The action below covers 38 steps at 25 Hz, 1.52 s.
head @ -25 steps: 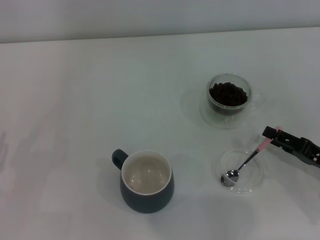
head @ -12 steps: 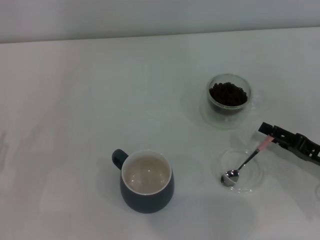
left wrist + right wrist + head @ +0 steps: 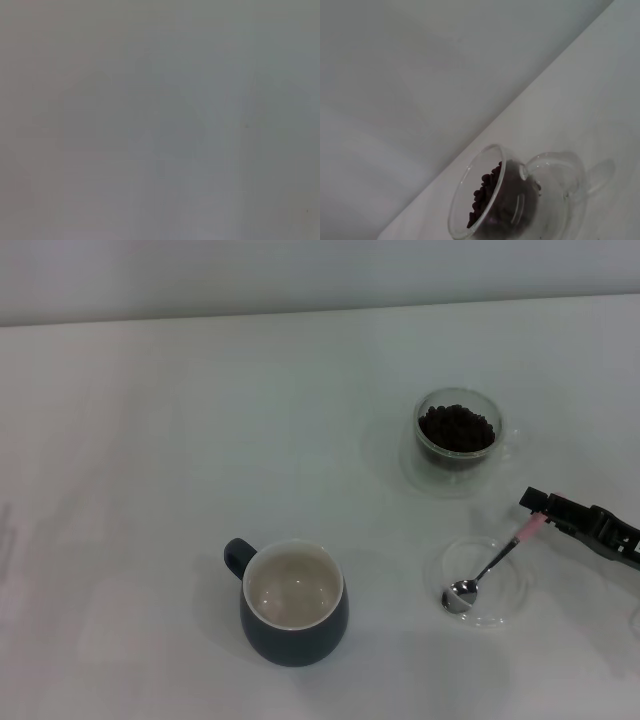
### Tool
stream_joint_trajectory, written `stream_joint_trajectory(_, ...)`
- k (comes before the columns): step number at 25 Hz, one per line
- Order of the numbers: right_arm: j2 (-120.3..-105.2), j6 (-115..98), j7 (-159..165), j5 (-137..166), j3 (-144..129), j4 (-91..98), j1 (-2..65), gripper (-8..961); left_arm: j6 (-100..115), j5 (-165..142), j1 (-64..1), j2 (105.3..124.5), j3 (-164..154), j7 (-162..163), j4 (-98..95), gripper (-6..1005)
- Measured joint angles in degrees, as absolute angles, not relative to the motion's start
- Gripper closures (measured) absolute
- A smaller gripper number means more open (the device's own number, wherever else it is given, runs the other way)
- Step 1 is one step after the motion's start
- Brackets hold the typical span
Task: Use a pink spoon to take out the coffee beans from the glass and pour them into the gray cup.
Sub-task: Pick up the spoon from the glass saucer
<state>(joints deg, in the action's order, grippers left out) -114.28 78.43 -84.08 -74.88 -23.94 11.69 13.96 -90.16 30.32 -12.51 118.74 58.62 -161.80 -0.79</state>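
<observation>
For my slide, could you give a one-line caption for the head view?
Right pincer at the pink spoon in its clear dish; glass holds coffee beans, gray cup empty.

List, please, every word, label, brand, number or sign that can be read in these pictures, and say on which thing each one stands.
None: no text can be read in any view.
The gray cup, the glass of coffee beans, the pink spoon and its clear dish carry no print.
The right tool, at the spoon's handle, shows no marking.
The left wrist view shows only a blank surface.
</observation>
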Motion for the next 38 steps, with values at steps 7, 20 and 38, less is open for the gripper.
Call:
stream_joint_trajectory(7, -114.35, 78.8, -84.1, -74.8, -24.2, 11.6, 14.2, 508, -90.0, 30.3, -12.6, 118.74, 58.6, -161.8, -0.8, 434)
stream_joint_trajectory(20, -114.33, 78.9, -84.4, -74.5, -24.4, 11.3, 14.3, 630, -89.6, 30.3, -12.9, 118.74, 58.6, -161.8, -0.8, 433)
stream_joint_trajectory(38, -113.74, 77.8, -83.9, -74.3, -25.9, 11.3, 17.3, 605, -89.8, 30.2, -12.7, 118.83, 58.4, -161.8, -0.9, 433)
